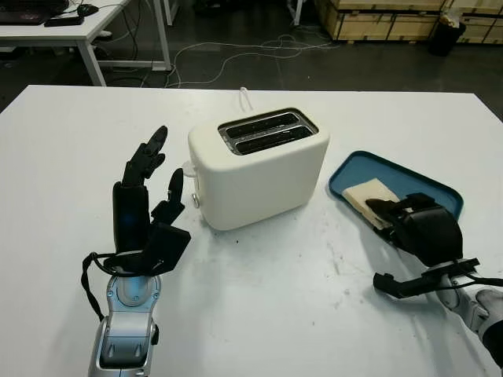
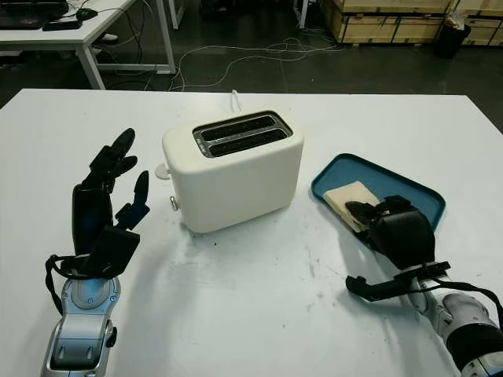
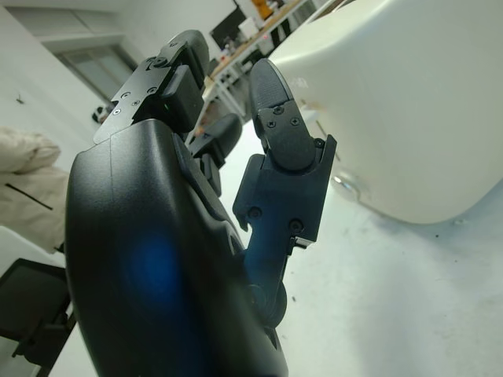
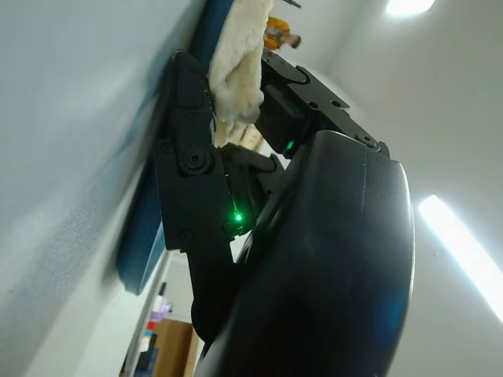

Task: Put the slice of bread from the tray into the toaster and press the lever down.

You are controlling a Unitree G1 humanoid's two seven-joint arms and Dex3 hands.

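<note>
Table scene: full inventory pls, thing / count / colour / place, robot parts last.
toaster: 1, cream, centre of the table, both slots empty
tray: 1, blue, right of the toaster
bread slice: 1, pale, on the tray, at the right hand's fingers
table: 1, white, under everything
cables: several, light, on the floor behind the table
desk: 1, white, far left background
crates: a stack, wooden, far right background
left hand: 1, black, open, raised left of the toaster
right hand: 1, black, over the tray, fingers closing on the bread slice
</note>
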